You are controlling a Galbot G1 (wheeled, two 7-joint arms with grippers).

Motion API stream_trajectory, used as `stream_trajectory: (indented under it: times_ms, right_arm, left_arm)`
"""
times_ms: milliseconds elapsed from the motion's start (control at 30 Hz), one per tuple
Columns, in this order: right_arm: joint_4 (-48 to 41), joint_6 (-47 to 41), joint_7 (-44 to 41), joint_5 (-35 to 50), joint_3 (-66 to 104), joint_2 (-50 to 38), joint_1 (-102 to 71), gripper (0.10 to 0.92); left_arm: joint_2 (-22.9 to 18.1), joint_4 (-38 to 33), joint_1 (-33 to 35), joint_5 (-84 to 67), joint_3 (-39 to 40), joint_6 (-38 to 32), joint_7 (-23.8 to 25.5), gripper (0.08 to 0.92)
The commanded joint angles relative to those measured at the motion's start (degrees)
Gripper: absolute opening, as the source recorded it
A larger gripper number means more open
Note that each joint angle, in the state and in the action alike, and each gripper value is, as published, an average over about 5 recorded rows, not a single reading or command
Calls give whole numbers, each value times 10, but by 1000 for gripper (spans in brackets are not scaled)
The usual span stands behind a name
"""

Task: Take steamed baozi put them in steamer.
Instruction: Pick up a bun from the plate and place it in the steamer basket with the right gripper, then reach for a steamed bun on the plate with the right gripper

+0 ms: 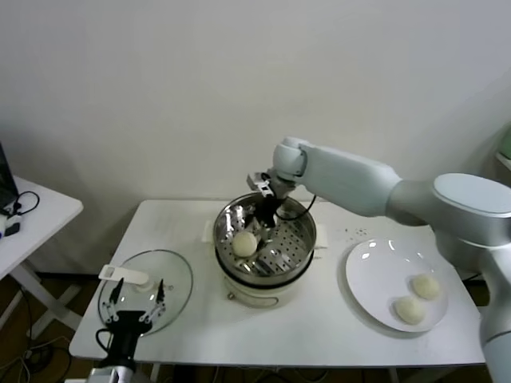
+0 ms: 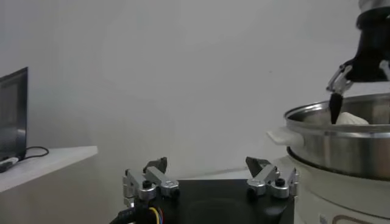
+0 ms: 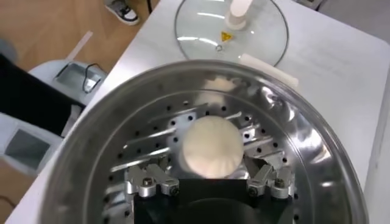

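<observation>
Right gripper (image 3: 210, 182) spread apart over bun (image 3: 211, 146), set on steamer (image 3: 317, 152) floor; left gripper (image 2: 210, 176) idle, apart, near lid (image 1: 172, 279).

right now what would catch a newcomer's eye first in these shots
The shiny steamer mid-table, with one baozi on its perforated floor and the right gripper just above it, fingers open either side of the bun. Next, the white plate to the robot's right with two more buns. The left gripper waits open over the glass lid at the table's left.
</observation>
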Motion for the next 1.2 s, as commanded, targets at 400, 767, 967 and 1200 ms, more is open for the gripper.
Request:
stream_trajectory:
  times_ms: [400,767,967,1200]
  right_arm:
    - [208,82,-53,-97,-32,-335,99,823]
    - [207,140,-52,-287,202,-474,-185,823]
    - [185,144,-40,-332,254,-484,-267,823]
    - [171,133,-34,-348,290,-474,-329,823]
  left_arm:
    - [-1,-1,-7,1,-1,3,-2,823]
    - [-5,-9,5,2,3,1,-6,823]
    - [-3,-16,14,4,6,0,-2,823]
    - [-5,-18,20,7,9,-5,-3,823]
